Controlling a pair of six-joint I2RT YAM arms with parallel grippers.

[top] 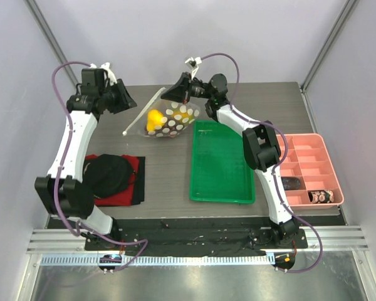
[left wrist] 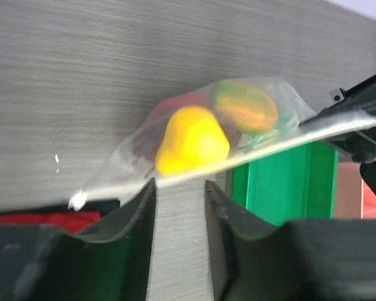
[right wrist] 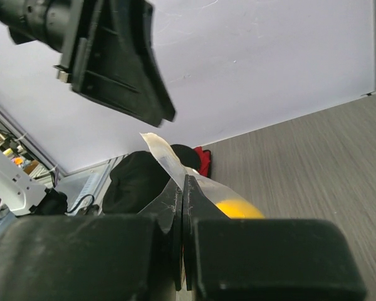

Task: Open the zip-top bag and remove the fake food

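My right claw [right wrist: 183,188] is pinched shut on a corner of the clear, white-dotted zip-top plastic bag [top: 172,122], which hangs below it over the grey desk [top: 269,100]. My left claw [left wrist: 180,188], narrowly parted and empty, sits just short of the zip edge. The yellow, red and orange-green plastic toy food [left wrist: 191,141] is all inside. I judge opening and emptying remain.

I see white shells on black joints along my left arm [top: 72,141] and right arm [top: 272,182], lilac cables [top: 61,72] looping, left hand [left wrist: 179,183] and right hand [right wrist: 183,180] matte black
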